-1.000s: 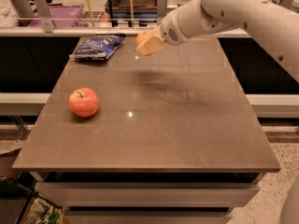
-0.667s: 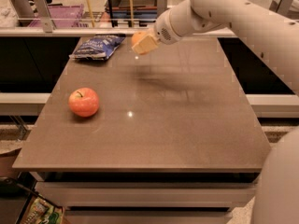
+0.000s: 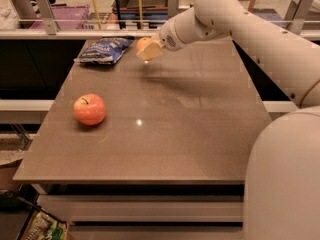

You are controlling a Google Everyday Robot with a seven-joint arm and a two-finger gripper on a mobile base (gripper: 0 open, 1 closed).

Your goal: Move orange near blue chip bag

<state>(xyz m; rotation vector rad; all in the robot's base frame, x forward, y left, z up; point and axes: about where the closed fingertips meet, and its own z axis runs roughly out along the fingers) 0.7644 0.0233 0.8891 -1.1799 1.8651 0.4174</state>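
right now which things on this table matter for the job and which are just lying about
Job: orange, held in the gripper just right of the blue chip bag.
Lying about: apple, on the left side of the table.

The thick white jointed arm (image 3: 235, 19) reaches in from the right and stretches leftward. At its end the pale tan two-finger hand (image 3: 148, 50) hangs above the brown bench (image 3: 200, 134), fingers clasped around a small round orange fruit (image 3: 142, 43) at its tip.

Table (image 3: 175, 134): apple (image 3: 89, 109), blue chip bag (image 3: 104, 50); pincer (image 3: 149, 51) above
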